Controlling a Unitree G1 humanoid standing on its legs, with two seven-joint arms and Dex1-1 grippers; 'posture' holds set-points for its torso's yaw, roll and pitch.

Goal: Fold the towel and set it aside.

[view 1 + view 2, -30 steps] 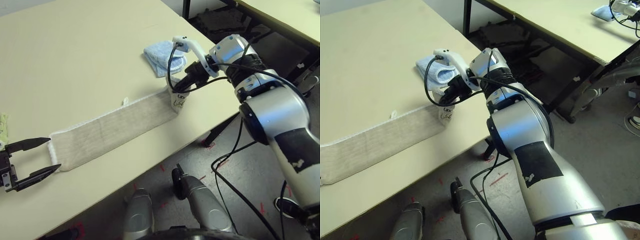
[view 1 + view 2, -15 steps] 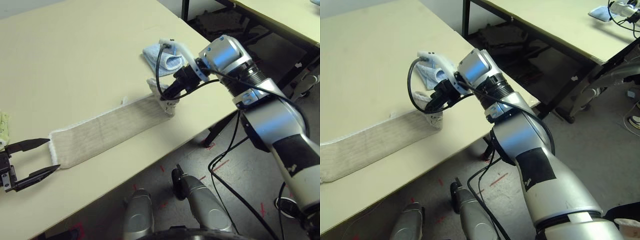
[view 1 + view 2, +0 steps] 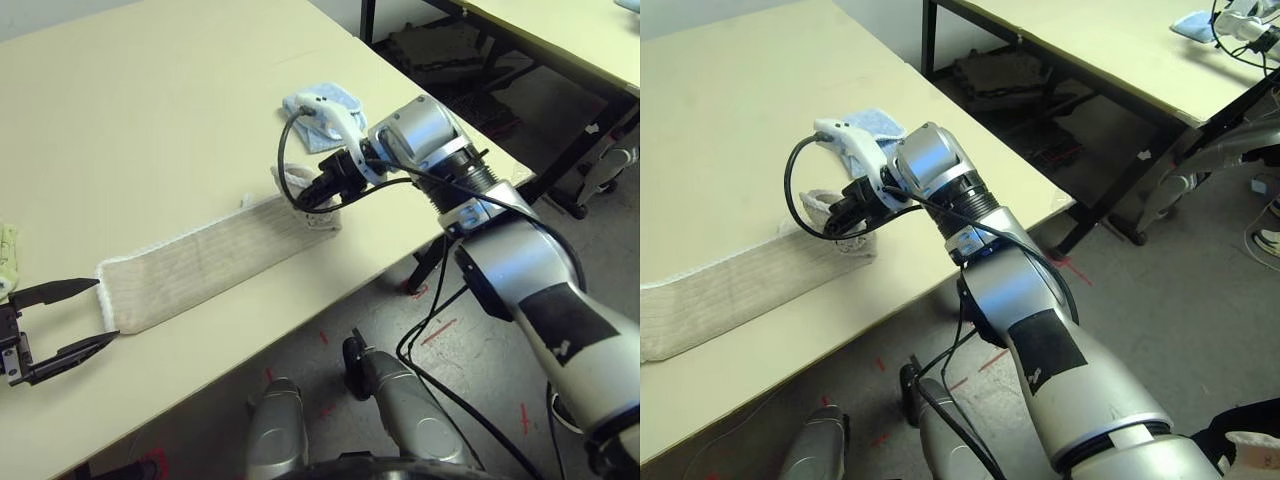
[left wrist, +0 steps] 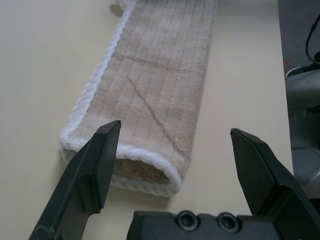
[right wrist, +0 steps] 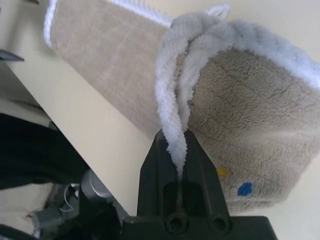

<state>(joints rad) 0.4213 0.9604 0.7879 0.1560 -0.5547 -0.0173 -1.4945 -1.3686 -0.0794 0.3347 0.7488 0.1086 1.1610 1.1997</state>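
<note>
The towel, beige terry with white edging, lies folded into a long narrow strip across the table near its front edge. My right gripper is shut on the towel's right end and holds that end lifted and curled back over the strip; the right wrist view shows the white edge pinched between the fingers. At the strip's left end my left gripper stands open, its two black fingertips level with the towel's short edge, one on each side, not touching it.
A small light-blue towel lies folded behind my right gripper near the table's right edge. A lime-green cloth peeks in at the far left. The table's front edge runs just below the strip. A second table stands at the right.
My right gripper has carried the towel's right end up and leftward, folding it back over the strip. The left gripper has stayed put and open.
</note>
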